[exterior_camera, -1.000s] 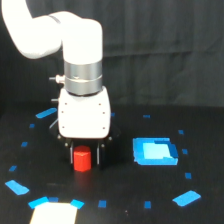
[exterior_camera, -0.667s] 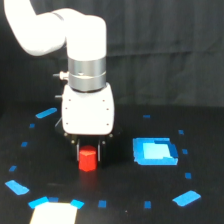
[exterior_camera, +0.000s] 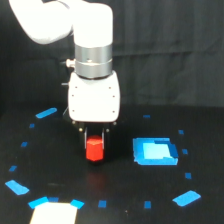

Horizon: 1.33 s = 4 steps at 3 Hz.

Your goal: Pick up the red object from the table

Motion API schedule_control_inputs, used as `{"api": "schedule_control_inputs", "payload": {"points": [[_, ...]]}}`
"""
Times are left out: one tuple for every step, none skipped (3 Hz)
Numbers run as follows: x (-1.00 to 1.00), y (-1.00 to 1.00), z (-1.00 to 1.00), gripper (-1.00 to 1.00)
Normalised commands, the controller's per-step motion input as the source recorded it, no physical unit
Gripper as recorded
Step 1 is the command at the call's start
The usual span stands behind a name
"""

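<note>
The red object is a small red-orange block in the middle of the exterior view. My gripper hangs from the white arm straight above it, and its two dark fingers close on the block's upper sides. The block looks held just above the black table, with a faint shadow under it. The fingertips are visible on either side of the block, below the white gripper body.
A larger blue rectangular patch lies to the exterior view's right of the block. A pale patch sits at the front left. Small blue tape marks ring the area. A black curtain hangs behind.
The gripper and the red block have moved together toward the exterior view's right, and the block now sits a little higher in the frame.
</note>
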Motion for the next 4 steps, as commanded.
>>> {"api": "schedule_control_inputs", "payload": {"points": [[0.19,1.00,1.00,-0.80],[0.15,0.44,1.00,-0.35],[-0.32,0.34,0.96,-0.69],[-0.37,0.72,1.00,-0.45]]}}
